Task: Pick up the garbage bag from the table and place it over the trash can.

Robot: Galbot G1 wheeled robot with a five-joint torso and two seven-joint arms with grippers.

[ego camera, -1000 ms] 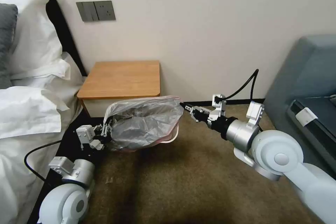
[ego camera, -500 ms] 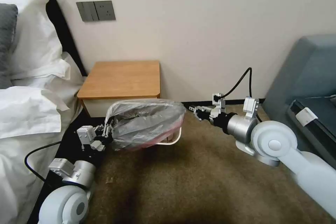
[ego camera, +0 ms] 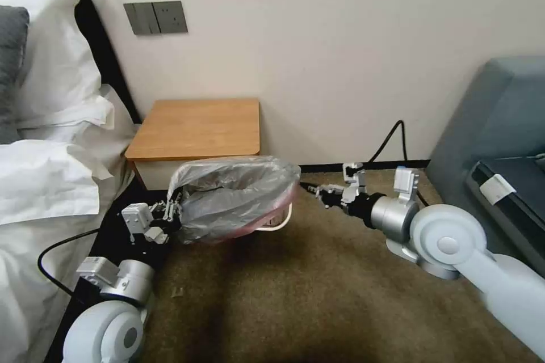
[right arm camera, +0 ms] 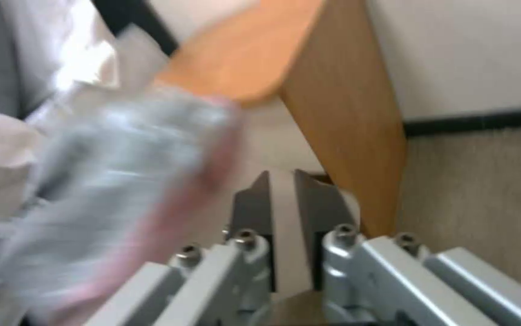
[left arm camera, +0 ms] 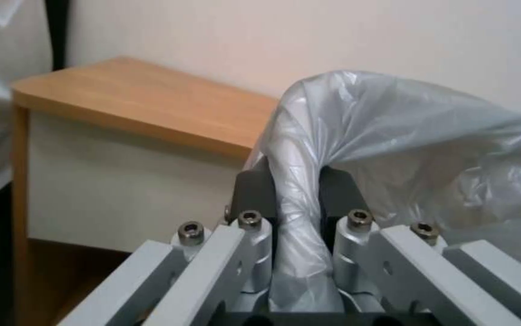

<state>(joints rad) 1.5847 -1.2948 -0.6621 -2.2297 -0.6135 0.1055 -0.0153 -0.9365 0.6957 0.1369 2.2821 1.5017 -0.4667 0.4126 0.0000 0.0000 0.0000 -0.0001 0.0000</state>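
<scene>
- Head view: the garbage bag (ego camera: 235, 195) is draped over the trash can (ego camera: 277, 223), which stands on the carpet (ego camera: 318, 295) just in front of the bench (ego camera: 198, 127); only a curve of the can's cream rim peeks out below the plastic at the bag's right side.
- Head view: the left tool (ego camera: 170, 211) sits low at the bag's left edge, beside the bed (ego camera: 40, 181), with a fold of the bag clenched between its fingers.
- Head view: the right tool (ego camera: 312, 188) is near the bag's right edge but apart from it, pointing toward it over the carpet; a black cable (ego camera: 392, 139) loops up behind its wrist.
- Left wrist view: the left tool (left arm camera: 296, 185) has its two dark pads (left arm camera: 254, 190) pressed on a bunched strip of the garbage bag (left arm camera: 405, 140), which billows beyond them; the bench (left arm camera: 146, 108) with its white drawer front stands behind.
- Right wrist view: the right tool (right arm camera: 282, 192) has its dark fingers (right arm camera: 251, 203) slightly parted with nothing between them, so it is released; the garbage bag (right arm camera: 122, 181) is a blurred grey-pink mass to one side, and the bench (right arm camera: 333, 90) rises beyond the fingertips.
</scene>
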